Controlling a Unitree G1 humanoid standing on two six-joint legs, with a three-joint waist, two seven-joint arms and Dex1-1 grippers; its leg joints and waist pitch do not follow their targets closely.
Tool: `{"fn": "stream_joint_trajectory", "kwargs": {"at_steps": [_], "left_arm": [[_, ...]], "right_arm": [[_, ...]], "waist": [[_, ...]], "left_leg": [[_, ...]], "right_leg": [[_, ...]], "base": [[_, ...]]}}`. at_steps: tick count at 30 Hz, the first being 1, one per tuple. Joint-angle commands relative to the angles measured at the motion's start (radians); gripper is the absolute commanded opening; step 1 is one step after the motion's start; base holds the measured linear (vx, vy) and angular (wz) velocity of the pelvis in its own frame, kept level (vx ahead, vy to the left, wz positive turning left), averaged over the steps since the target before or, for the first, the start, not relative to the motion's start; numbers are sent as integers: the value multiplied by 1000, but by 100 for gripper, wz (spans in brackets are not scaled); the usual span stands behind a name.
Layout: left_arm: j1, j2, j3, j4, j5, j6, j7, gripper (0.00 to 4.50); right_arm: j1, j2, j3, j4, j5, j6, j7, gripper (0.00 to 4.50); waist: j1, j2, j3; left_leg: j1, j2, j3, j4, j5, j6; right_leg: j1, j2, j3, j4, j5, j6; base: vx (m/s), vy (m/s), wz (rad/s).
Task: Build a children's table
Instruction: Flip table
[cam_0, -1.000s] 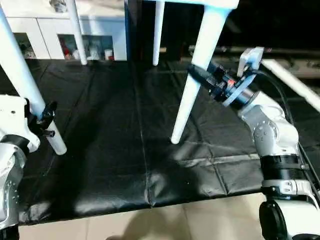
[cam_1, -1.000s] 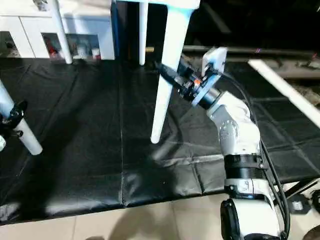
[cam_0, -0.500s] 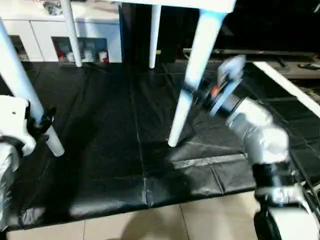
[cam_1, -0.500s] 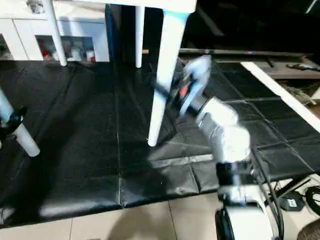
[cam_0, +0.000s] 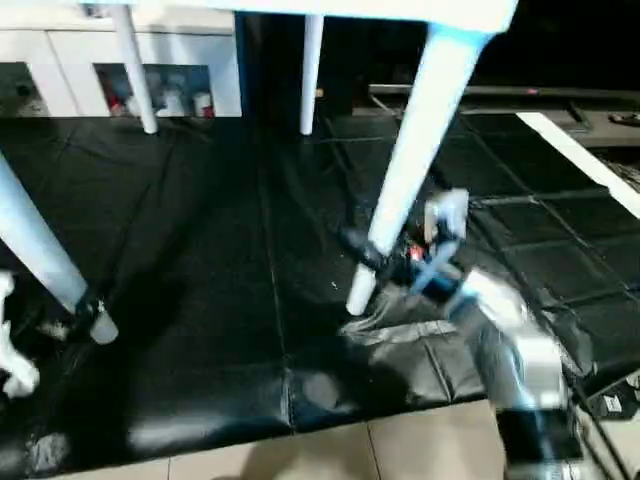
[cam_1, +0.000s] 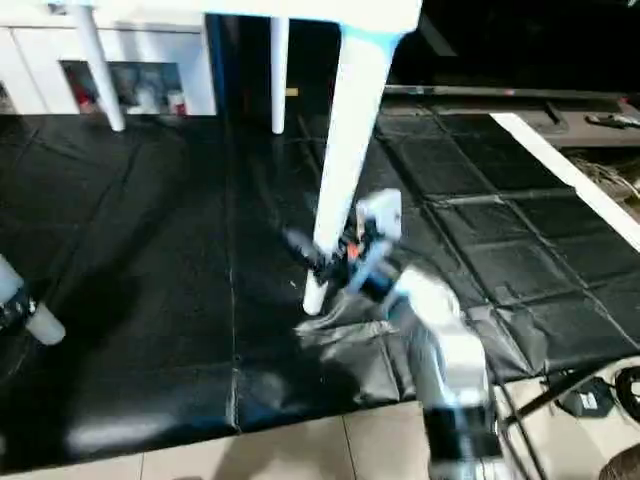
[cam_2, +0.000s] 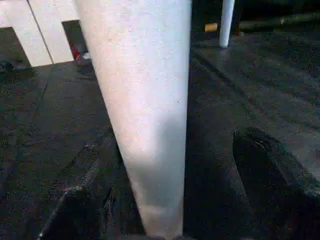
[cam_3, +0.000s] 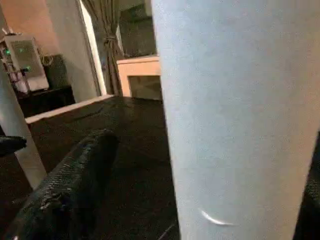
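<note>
The children's table stands upright on the black mat, its white top (cam_0: 380, 10) at the upper edge and four white legs under it. My right gripper (cam_0: 365, 250) sits low on the near right leg (cam_0: 410, 170), just above its foot. In the right wrist view a black finger (cam_3: 70, 190) stands apart from that leg (cam_3: 235, 125), so the gripper is open. My left gripper (cam_0: 85, 312) is at the foot of the near left leg (cam_0: 40, 250). In the left wrist view its fingers (cam_2: 270, 170) flank the leg (cam_2: 145, 110) with gaps on both sides, open.
The black mat (cam_0: 220, 250) has creases and ends at pale floor tiles (cam_0: 400, 450) in front. A white glass-door cabinet (cam_0: 170, 80) stands behind the two far legs (cam_0: 311, 70). A white bar (cam_0: 580, 160) crosses the right side, with cables (cam_1: 610, 390) below it.
Both grippers have slid down their legs toward the feet, and their fingers have spread away from the legs. The camera has tilted a little; the table has shifted slightly toward the front of the mat.
</note>
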Motion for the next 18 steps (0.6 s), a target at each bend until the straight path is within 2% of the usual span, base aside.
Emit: {"fn": "stream_joint_trajectory", "kwargs": {"at_steps": [1, 4, 6, 8, 11, 15, 18], "left_arm": [[11, -15, 0, -24, -13, -33, 11, 406], [39, -33, 6, -20, -17, -72, 15, 412], [56, -65, 3, -23, -34, -103, 13, 446], [75, -89, -15, -26, -28, -128, 13, 446], [92, -119, -36, -27, -8, -156, 23, 446], [114, -175, -52, -13, 6, -204, 52, 446], [161, -218, -77, -26, 35, -245, 84, 446]], "right_arm": [[26, -13, 26, -21, -39, -26, -14, 434], [64, -12, 31, -35, -71, -58, -32, 446], [89, 1, 23, -26, -108, -110, -72, 450], [104, 14, 10, -10, -130, -166, -100, 450], [125, 31, -5, -7, -126, -195, -128, 450], [167, 40, -6, -27, -110, -197, -151, 450], [218, 32, -3, -99, -100, -136, -170, 450]], "waist": [[-4, 25, -35], [-5, 23, -34], [-7, 20, -30], [-8, 19, -33], [-10, 18, -32], [-9, 15, -32], [-9, 11, -29]], "left_leg": [[5, 7, 7, -77, -301, -16], [6, 8, 4, -79, -323, -16], [4, 8, 4, -80, -335, -19], [6, 9, 3, -79, -342, -22], [7, 8, 3, -79, -354, -17], [5, 10, 2, -81, -368, -17], [1, 8, 2, -81, -371, -9]], "right_leg": [[34, -57, 49, -85, -267, -95], [34, -57, 50, -87, -301, -79], [32, -58, 51, -91, -324, -70], [32, -55, 51, -90, -312, -67], [29, -54, 52, -91, -312, -62], [33, -54, 52, -92, -312, -52], [35, -53, 52, -96, -327, -35]], "base": [[0, 0, 0], [0, 0, 0], [0, 0, 0], [0, 0, 0], [0, 0, 0], [0, 0, 0], [0, 0, 0]]}}
